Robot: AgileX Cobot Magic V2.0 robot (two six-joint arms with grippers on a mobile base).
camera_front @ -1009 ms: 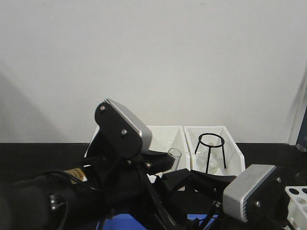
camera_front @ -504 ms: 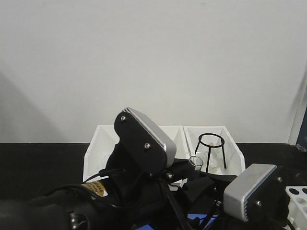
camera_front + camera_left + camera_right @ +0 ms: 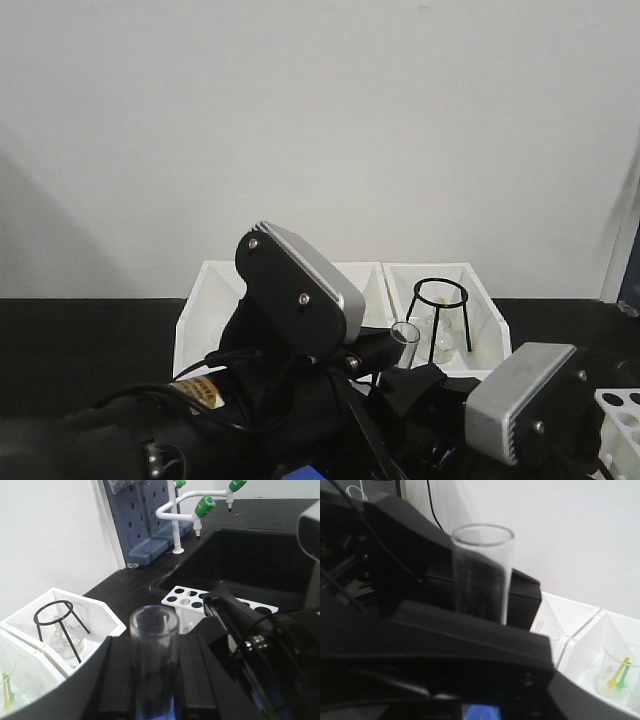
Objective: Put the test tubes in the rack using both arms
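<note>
Tube (image 3: pixel 154 645): one, clear glass, upright with the open rim up, held off the tabletop in front of the bins at the back edge; lower end hidden between black fingers

Left gripper (image 3: pixel 152 672): clenched on the tube, one finger against each side

Right gripper (image 3: pixel 225 615): just beside the tube, on the rack side; clenched or released cannot be told

Rack (image 3: pixel 192 596): white, round holes in the top plate, standing near the right edge beside the sink (image 3: pixel 260 555)

Bins (image 3: pixel 215 290): white, side by side along the back edge; the right one holds a black wire tripod (image 3: pixel 440 310)

Beaker (image 3: pixel 619 667): clear, in a bin, yellow and green sticks inside
</note>
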